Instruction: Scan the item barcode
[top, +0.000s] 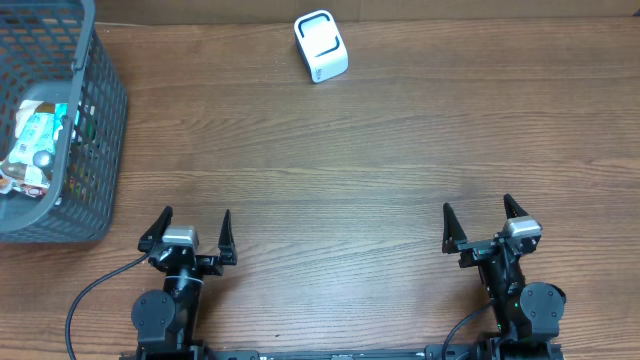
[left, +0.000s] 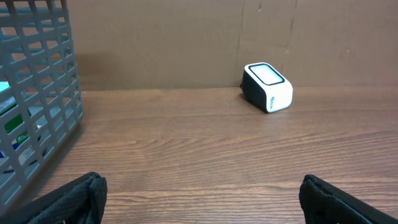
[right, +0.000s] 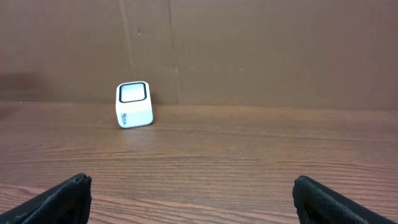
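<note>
A white barcode scanner (top: 321, 46) with a dark-framed window stands at the back of the wooden table; it also shows in the left wrist view (left: 267, 87) and the right wrist view (right: 134, 104). Packaged items (top: 35, 145) lie inside the grey basket (top: 100, 120) at the far left. My left gripper (top: 192, 232) hovers near the front edge, open and empty, well right of the basket. My right gripper (top: 479, 222) hovers at the front right, open too, nothing between its fingers. In the wrist views both grippers (left: 199, 199) (right: 189, 199) hover over bare wood.
A brown cardboard wall (right: 249, 50) closes the back of the table behind the scanner. The basket's grid wall (left: 37, 93) fills the left side of the left wrist view.
</note>
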